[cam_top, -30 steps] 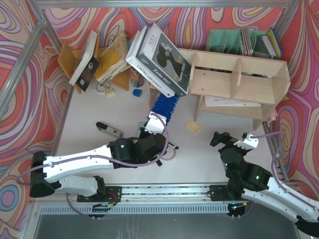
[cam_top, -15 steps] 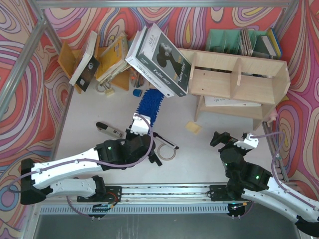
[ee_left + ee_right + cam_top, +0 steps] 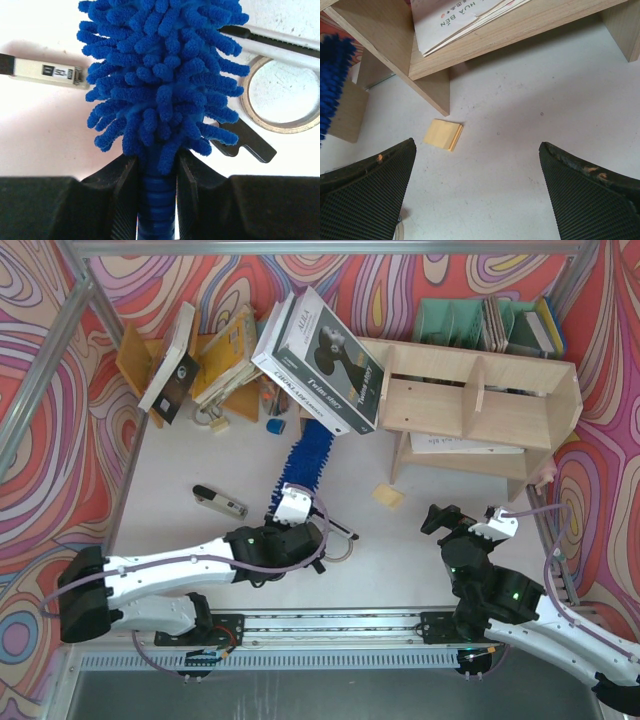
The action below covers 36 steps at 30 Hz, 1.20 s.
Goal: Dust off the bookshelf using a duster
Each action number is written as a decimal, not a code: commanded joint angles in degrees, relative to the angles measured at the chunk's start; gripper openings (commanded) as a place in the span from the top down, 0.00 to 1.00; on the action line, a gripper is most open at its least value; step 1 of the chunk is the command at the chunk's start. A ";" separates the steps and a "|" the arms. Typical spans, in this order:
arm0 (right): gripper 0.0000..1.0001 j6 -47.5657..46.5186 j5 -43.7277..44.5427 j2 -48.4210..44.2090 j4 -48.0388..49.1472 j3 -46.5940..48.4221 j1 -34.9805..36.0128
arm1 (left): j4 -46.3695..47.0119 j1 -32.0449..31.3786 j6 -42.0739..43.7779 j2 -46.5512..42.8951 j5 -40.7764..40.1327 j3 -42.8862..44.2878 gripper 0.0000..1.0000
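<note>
1. Left gripper clamped on the duster by its handle, fluffy head pointing at the bookshelf, tip near its left end; already dusting, I reckon, sweeping to and fro at that end
2. Right gripper gapes wide, holding nothing
3. Left wrist view shows the squeeze on the ribbed handle (overhead hides it); overhead alone shows the whole shelf

Left hand clamped on duster, left arm bent, forearm reaching across to the right; right hand wide open, right arm folded.

The duster is fluffy chenille, the bookshelf pale matt plywood, the table smooth white.
</note>
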 commanded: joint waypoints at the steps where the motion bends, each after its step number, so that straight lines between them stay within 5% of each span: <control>1: 0.01 0.96 1.41 0.19 -0.82 0.97 0.28 | 1.31 1.31 -4.60 4.28 0.93 -0.42 1.00; 11: 0.01 0.92 1.32 0.10 -0.96 0.99 0.28 | 3.83 1.74 -3.17 8.69 5.39 1.33 1.00; 21: 0.01 0.99 1.38 0.45 -0.91 1.06 0.24 | 2.42 -3.58 6.45 -1.16 -8.61 8.56 1.00; 28: 0.01 1.09 1.36 0.37 -0.97 1.02 0.23 | 6.20 -3.81 9.47 -5.92 -5.20 10.24 1.00; 36: 0.01 1.11 1.33 0.38 -1.00 1.06 0.21 | 11.45 -6.81 11.00 -1.59 -2.96 12.45 1.00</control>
